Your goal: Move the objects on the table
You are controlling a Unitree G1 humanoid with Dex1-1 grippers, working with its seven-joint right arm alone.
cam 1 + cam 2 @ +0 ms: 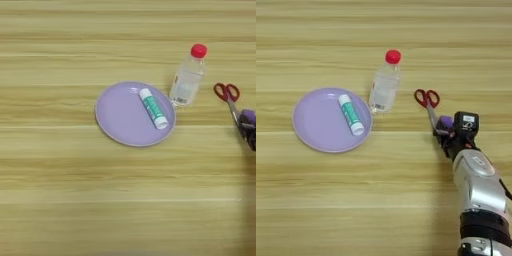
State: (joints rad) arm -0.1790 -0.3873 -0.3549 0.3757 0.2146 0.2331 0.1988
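1. The purple block (pixel 445 122) is seen at the tip of the right gripper (pixel 444 131), just below the blades of the red-handled scissors (pixel 428 104); it appears to be pinched between the black fingers, though most of it is hidden by them.
2. The block therefore lies at the gripper itself; its long axis cannot be told. The right arm is the only one shown, entering from the lower right.
3. The clear bottle with the red cap (pixel 384 85) is standing upright to the gripper's left and a little further up the table (pixel 381 200), just beside the right rim of the purple plate (pixel 316 127).
4. The white tube with the green label (pixel 351 114) is lying inside the plate, in its right half, its long axis running from upper left to lower right.
5. Nothing else is held by the plate; any carry of the block toward it would be judged to run leftward past the scissors and the bottle.
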